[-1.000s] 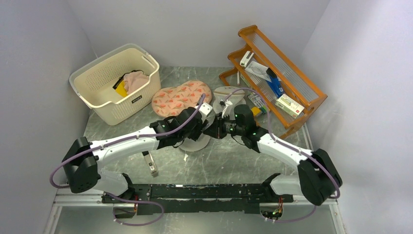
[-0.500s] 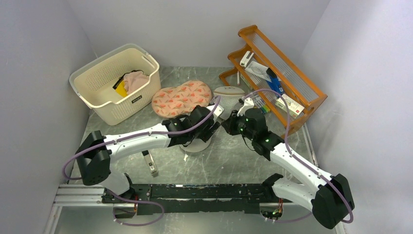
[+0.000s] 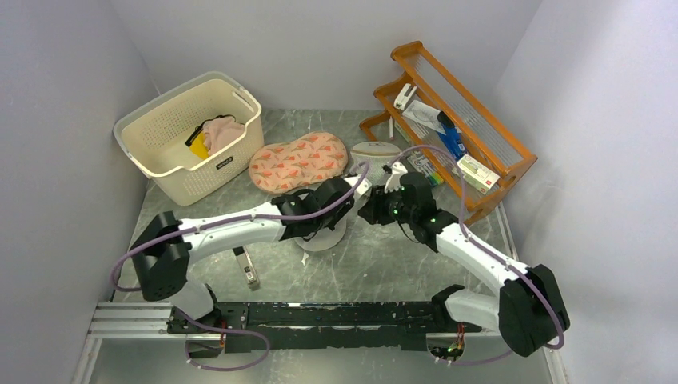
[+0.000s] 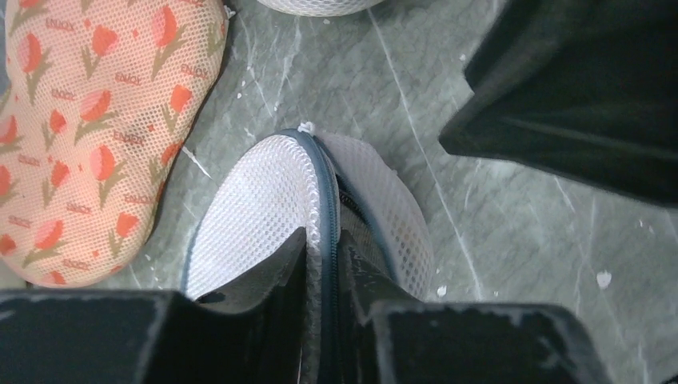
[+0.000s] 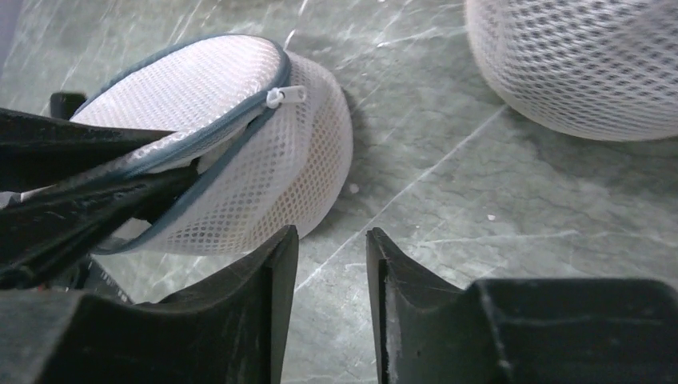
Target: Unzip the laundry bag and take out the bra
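The laundry bag (image 3: 322, 237) is a white round mesh drum with a grey-blue zip around its top; it lies on the table under my left wrist. My left gripper (image 3: 340, 214) is shut on its zip rim (image 4: 324, 200), with the mesh edge pinched between the fingers. The bag is tilted in the right wrist view (image 5: 264, 152), where the white zip pull (image 5: 286, 96) sits at the top of the rim and the zip gapes a little below it. My right gripper (image 5: 332, 240) is open and empty, just right of the bag, low over the table. No bra shows.
A white cone-shaped mesh bag (image 3: 376, 150) stands behind the grippers. A pink floral mesh bag (image 3: 297, 160) lies at back centre. A cream laundry basket (image 3: 132, 132) stands at back left, and a wooden rack (image 3: 512, 156) at back right. A small grey object (image 3: 248, 268) lies near the left arm.
My right gripper drew back to the right away from the left one, then came slightly back toward the bag. My left arm reached farther right, and its gripper closed on the bag's rim.
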You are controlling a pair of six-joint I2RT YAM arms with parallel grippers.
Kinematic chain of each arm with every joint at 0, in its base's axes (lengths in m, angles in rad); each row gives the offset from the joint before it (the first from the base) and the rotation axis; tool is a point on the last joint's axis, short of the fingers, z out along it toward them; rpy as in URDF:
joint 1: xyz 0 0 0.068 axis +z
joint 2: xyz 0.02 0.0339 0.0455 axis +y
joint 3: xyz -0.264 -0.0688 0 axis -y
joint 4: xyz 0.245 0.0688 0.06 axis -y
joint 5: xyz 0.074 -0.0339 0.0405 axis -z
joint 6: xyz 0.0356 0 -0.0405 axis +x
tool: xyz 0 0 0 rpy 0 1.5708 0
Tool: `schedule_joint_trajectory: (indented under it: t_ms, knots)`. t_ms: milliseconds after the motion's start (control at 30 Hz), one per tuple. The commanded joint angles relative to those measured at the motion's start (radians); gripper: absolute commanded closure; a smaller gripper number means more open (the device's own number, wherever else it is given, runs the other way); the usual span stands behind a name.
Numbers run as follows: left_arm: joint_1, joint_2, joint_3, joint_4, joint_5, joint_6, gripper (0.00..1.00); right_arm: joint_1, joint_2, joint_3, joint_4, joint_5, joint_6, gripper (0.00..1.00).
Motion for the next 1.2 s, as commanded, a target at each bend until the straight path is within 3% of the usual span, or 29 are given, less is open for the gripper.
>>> schedule_joint_trajectory:
  t_ms: [0,133,267,567,667,867,1167]
  knots:
    - [-0.008,-0.119,-0.057,0.061,0.093,0.085,0.77,-0.038,0.035,0.050,0.077,-0.293,-0.081,0.60]
    - [-0.016,-0.220,-0.144,0.138,0.087,0.156,0.80,-0.048,0.062,0.084,0.118,-0.438,-0.105,0.56]
    - [-0.026,-0.269,-0.185,0.141,0.078,0.222,0.92,-0.064,0.078,0.097,0.150,-0.505,-0.105,0.52]
    - [-0.050,-0.468,-0.372,0.300,0.206,0.511,0.93,-0.080,0.139,0.111,0.205,-0.664,-0.126,0.46]
    - [-0.049,-0.513,-0.416,0.304,0.262,0.580,0.93,-0.081,0.143,0.062,0.326,-0.734,-0.081,0.45]
    - [-0.054,-0.620,-0.565,0.456,0.354,0.632,0.93,-0.077,0.152,0.024,0.429,-0.834,-0.048,0.45]
    - [-0.053,-0.602,-0.542,0.392,0.349,0.626,0.93,-0.039,0.166,-0.043,0.525,-0.843,-0.037,0.46]
